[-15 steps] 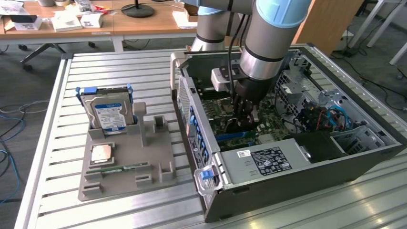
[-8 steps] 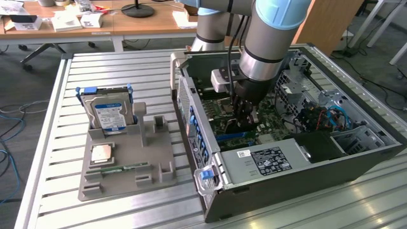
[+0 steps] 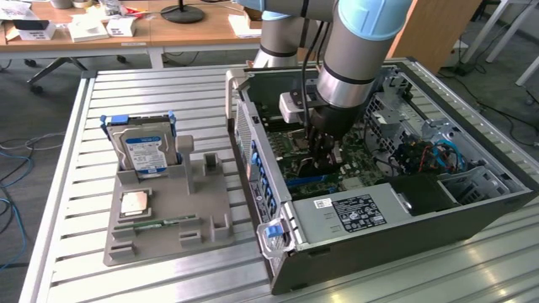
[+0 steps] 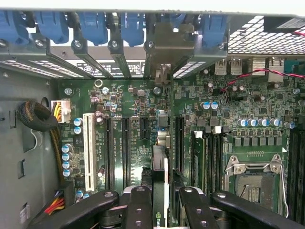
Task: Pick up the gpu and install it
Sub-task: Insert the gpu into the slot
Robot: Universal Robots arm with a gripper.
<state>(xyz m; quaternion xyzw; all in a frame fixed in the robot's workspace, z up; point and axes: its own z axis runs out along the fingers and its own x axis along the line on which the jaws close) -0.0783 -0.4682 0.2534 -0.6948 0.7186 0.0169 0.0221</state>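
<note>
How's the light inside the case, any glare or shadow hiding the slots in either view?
Exterior view: even room light, mild sheen on the table slats, the motherboard darker under the arm. Wrist view: the expansion slots evenly lit with no glare, the case edge washed out white, the gripper fingers dark around the gpu.

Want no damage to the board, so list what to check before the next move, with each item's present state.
1. The gpu held in the gripper: ok, clamped edge-on.
2. The gpu inside the case, over the motherboard: ok.
3. Its bracket toward the rear slot openings: ok.
4. The gpu lined up with its slot: cannot tell.
5. The red wire apart from the gpu: ok.
6. The hard drive outside the case, upright in its holder: ok.
</note>
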